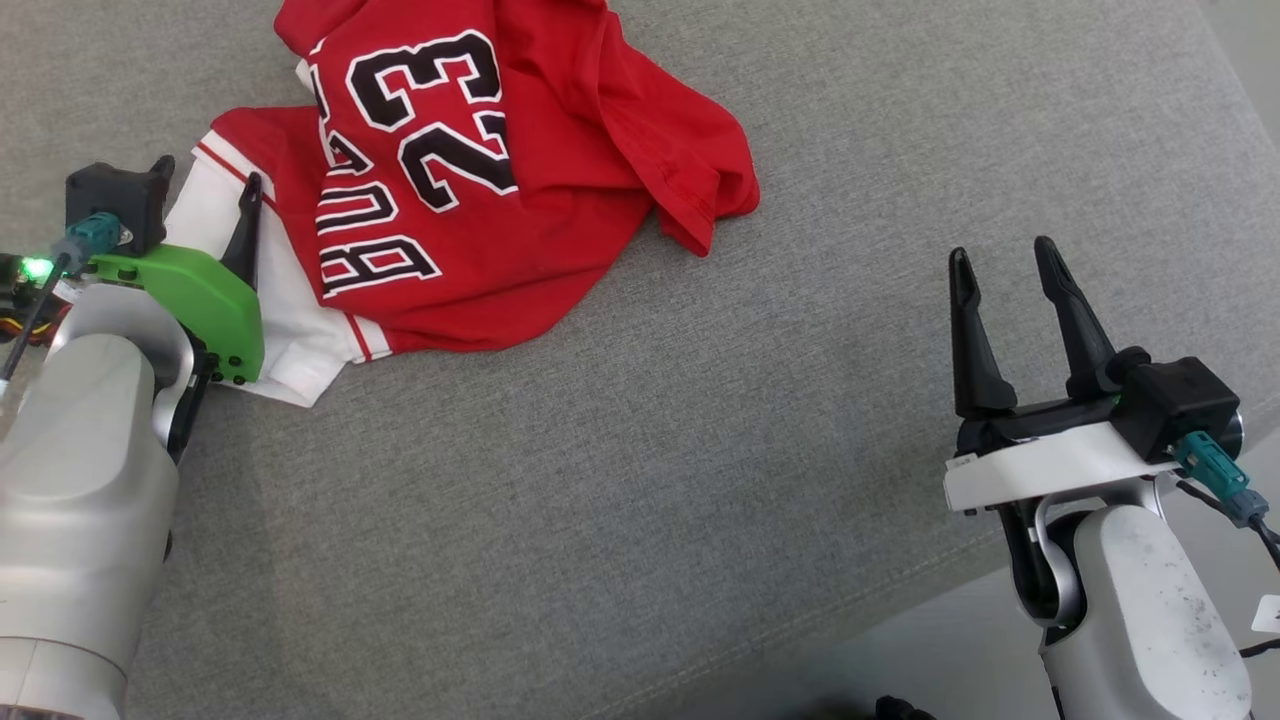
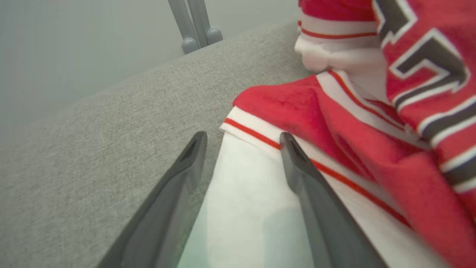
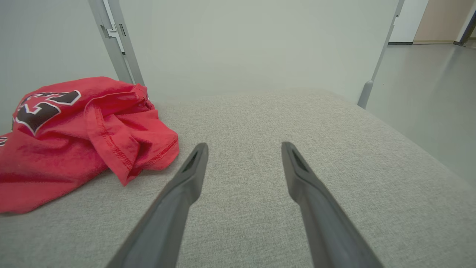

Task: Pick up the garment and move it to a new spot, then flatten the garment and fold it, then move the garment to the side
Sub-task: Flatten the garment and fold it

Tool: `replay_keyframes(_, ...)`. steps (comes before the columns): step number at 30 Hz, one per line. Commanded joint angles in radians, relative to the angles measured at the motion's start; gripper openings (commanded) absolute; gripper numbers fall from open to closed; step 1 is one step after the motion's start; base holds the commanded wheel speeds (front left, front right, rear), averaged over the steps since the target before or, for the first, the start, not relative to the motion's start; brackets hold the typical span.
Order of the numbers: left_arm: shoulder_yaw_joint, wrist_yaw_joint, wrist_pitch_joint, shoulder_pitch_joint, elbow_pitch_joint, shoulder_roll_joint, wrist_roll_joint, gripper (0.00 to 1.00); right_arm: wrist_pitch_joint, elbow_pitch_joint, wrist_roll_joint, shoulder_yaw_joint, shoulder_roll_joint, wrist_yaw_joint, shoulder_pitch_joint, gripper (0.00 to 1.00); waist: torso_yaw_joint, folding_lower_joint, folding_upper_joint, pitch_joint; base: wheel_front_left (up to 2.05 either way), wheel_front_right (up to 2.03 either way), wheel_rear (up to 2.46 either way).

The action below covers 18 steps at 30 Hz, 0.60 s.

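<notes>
- Garment (image 1: 480, 200): a red jersey, crumpled on the grey cushion (image 1: 700, 480) at 11 o'clock in the head view.
- Handling (a judgement): light, limp, not fragile; it will sag and drag rather than slip.
- Left gripper (image 2: 242, 137): fingers spread over the white sleeve (image 2: 245, 201) edge at 9 o'clock, nothing clamped.
- Right gripper (image 1: 1002, 250): fingers spread, empty, at 3 o'clock, well apart from the garment.
- Recommended hold: pinch the sleeve hem.
</notes>
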Motion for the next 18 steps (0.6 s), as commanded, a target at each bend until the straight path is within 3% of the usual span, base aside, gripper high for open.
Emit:
replay_keyframes(1,-0.011,0.000,0.014,-0.021,0.024,0.005,-0.012,1.00,-0.003,-0.001,0.002,-0.001,0.000,-0.001,-0.007,1.00,0.000,-0.0002,-0.0001,0.000,0.00,0.00,0.00)
replay_keyframes(3,-0.038,0.001,0.031,-0.016,0.053,-0.005,-0.030,1.00,-0.003,0.000,0.002,0.000,0.000,-0.001,-0.008,1.00,0.002,-0.0002,-0.0001,-0.004,0.00,0.00,0.00)
replay_keyframes(4,-0.048,0.001,0.042,-0.014,0.065,-0.013,-0.041,0.78,-0.003,0.001,0.001,0.000,0.000,-0.001,-0.009,1.00,0.003,-0.0002,-0.0001,-0.007,0.00,0.00,0.00)
replay_keyframes(6,-0.077,0.001,0.051,-0.016,0.073,-0.020,-0.060,0.00,-0.003,0.003,0.000,-0.003,0.000,-0.001,-0.007,1.00,0.008,-0.0002,-0.0001,-0.013,0.00,0.00,0.00)
replay_keyframes(18,-0.171,0.001,-0.035,0.009,0.063,-0.031,-0.152,0.00,-0.003,0.021,-0.011,-0.001,0.000,-0.001,0.027,1.00,0.079,-0.0002,-0.0001,-0.100,0.00,0.00,0.00)
